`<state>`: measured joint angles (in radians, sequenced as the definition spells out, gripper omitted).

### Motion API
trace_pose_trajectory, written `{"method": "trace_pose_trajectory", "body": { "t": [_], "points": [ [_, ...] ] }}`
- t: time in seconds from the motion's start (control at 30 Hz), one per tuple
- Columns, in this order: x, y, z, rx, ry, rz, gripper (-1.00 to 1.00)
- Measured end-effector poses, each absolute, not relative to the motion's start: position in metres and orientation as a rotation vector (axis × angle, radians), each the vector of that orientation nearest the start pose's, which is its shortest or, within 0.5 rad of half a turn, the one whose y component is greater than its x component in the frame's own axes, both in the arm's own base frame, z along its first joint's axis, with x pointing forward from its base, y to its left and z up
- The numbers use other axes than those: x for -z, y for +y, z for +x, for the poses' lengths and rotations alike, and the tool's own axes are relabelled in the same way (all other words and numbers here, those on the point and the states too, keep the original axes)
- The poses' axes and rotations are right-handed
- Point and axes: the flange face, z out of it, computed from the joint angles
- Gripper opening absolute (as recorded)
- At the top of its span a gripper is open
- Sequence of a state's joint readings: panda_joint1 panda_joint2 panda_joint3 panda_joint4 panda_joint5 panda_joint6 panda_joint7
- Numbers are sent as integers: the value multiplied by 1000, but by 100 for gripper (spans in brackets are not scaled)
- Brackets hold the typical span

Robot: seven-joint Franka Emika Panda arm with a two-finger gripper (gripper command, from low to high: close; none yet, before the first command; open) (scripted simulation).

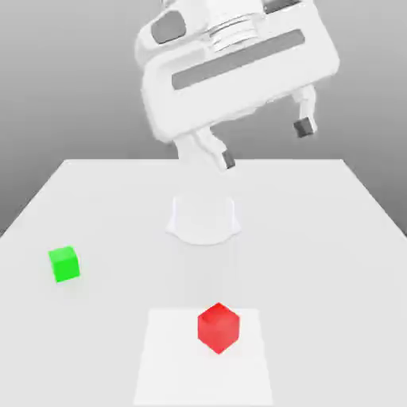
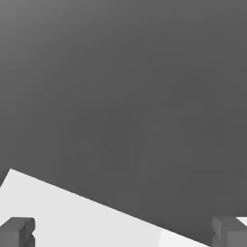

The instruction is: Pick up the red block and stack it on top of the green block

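Note:
The red block (image 1: 219,327) sits on a lighter square patch (image 1: 171,366) near the table's front, in the exterior view. The green block (image 1: 64,264) rests on the table at the exterior view's left, well apart from the red one. My gripper (image 1: 265,143) hangs high above the table's far middle, tilted, with its two dark-tipped fingers (image 1: 302,127) spread wide and nothing between them. In the hand view the two fingertips (image 2: 17,232) stand far apart over a pale table corner (image 2: 72,217).
The white table (image 1: 318,238) spans the scene, with its far edge behind the arm. The arm's round white base (image 1: 203,219) stands at the table's middle back. Grey background lies beyond the table.

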<state>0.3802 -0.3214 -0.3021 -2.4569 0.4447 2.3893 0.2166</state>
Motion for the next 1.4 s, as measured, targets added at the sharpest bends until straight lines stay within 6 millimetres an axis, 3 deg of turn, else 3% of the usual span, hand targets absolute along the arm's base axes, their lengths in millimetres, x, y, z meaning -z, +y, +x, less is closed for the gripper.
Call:
{"method": "trace_pose_trajectory", "body": {
  "t": [0.3, 0.57, 0.77, 1.03, 1.13, 1.4],
  "points": [
    [-307, 64, 445, -39, 409, -2720, 0],
    [-231, 64, 413, -138, 272, -2863, 0],
    [-205, 45, 392, -121, 175, -2991, 0],
    [-206, 16, 378, 4, 61, -3139, 0],
    [-196, 26, 379, 21, 10, -3147, 0],
    [-152, 25, 377, 10, 12, -3146, 0]
  ]
}}
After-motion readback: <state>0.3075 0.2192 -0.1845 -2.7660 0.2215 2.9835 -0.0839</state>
